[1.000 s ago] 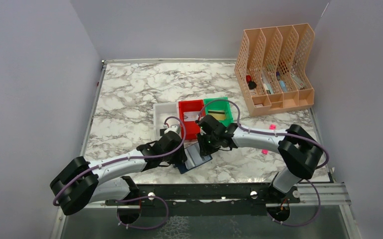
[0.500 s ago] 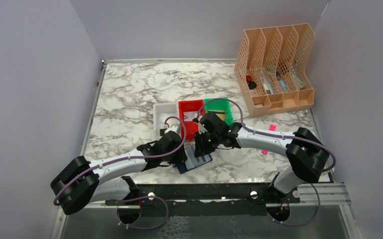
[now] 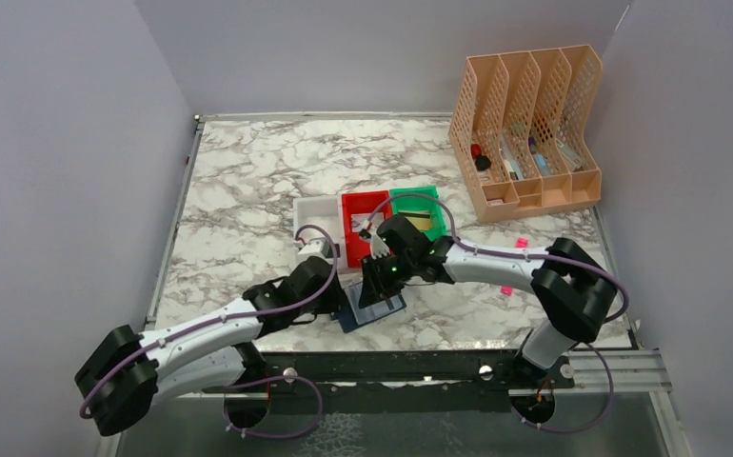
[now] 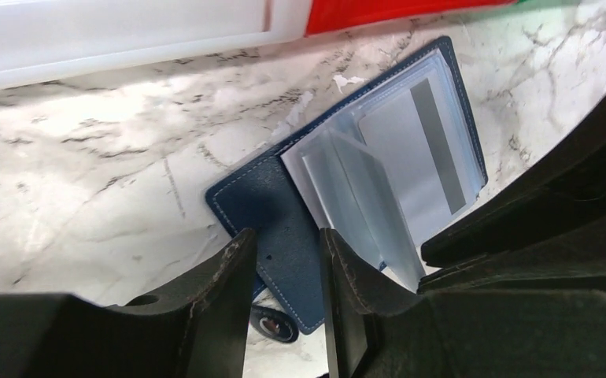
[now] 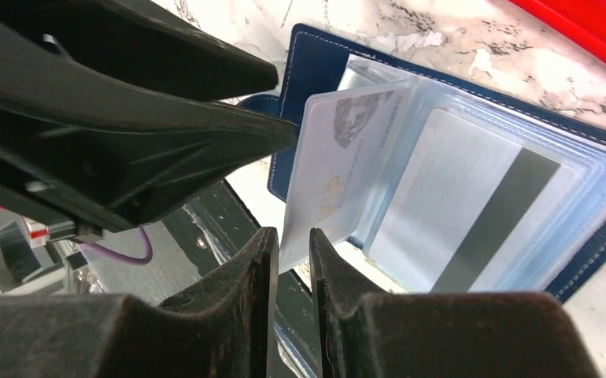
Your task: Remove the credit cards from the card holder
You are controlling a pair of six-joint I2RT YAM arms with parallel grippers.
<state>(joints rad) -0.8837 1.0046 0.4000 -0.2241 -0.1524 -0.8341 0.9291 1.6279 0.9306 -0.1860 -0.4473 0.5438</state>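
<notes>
The left arm point(image 3: 201, 328) and right arm point(image 3: 496, 268) are built from 2 materials: pale grey-white link shells and bulky black joint housings. A thin purple cable point(image 5: 131, 256) runs along each. The left hand point(image 4: 284, 291) and right hand point(image 5: 292, 307) end in matte black fingers point(image 4: 221, 307) with scuffed edges.

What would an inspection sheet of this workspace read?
Surface: marble-patterned table.
Job's things: card holder lies open; silvery-grey card sleeved inside; tan-gold card in green bin.
Clutter: white bin, red bin, pink stick.
Claws: left claw, jaws apart, over the navy cover; right claw, jaws apart, beside a raised sleeve.
Cables: purple cables loop along both arms.
Surroundings: peach file rack, grey walls.
</notes>
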